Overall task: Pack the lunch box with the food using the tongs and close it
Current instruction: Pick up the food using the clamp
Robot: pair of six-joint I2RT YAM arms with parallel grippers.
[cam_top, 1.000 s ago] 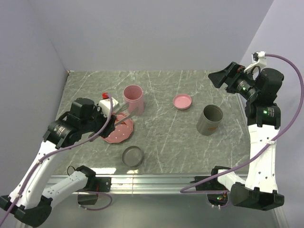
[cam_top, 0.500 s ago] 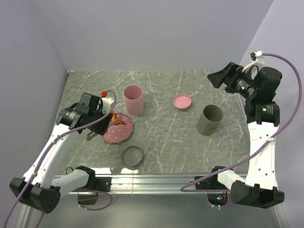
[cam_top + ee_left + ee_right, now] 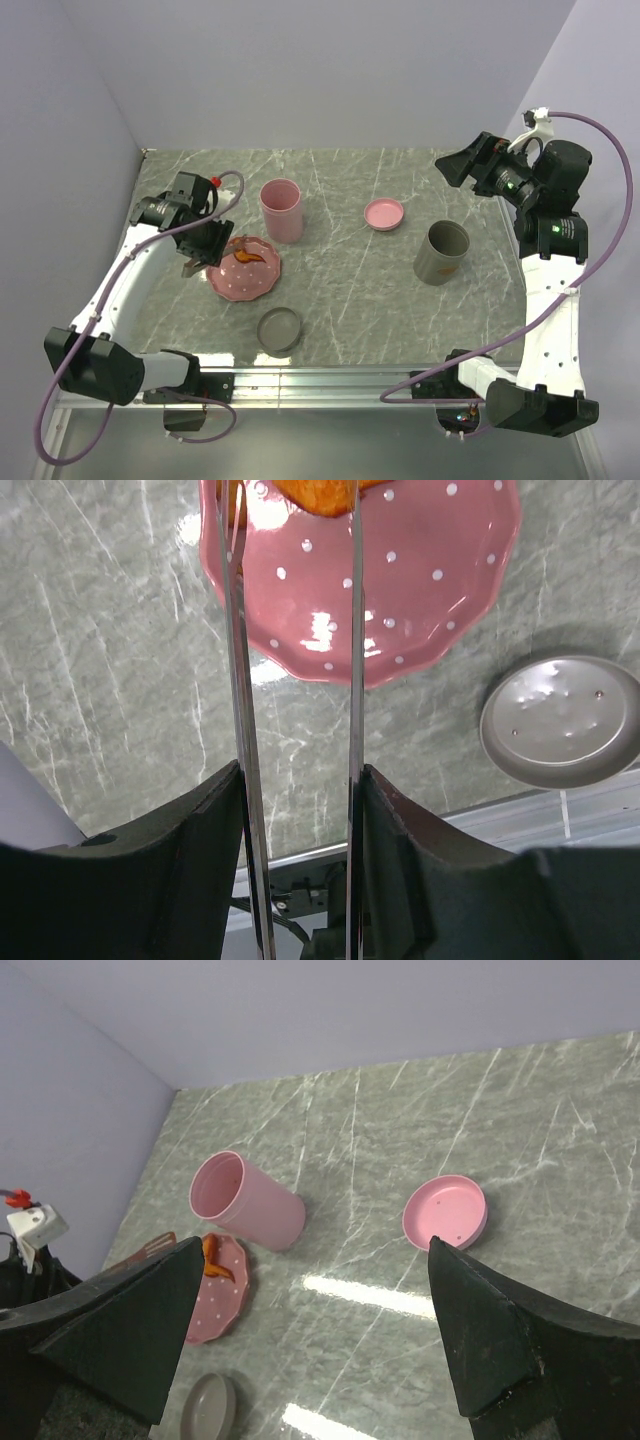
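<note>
Step in hand: pick-up of the food with the tongs. The left gripper is clamped on the tongs, with one silvery arm against each finger and the arms partly squeezed. The orange-red strip lies on the pink dotted plate, straight ahead of the fingers at the tong tips, apparently between them — contact cannot be confirmed. The pale ball is not visible. Next move, as judged: squeeze further, lift, carry to the pink container. The right gripper stands wide and empty — well apart from all items.
</note>
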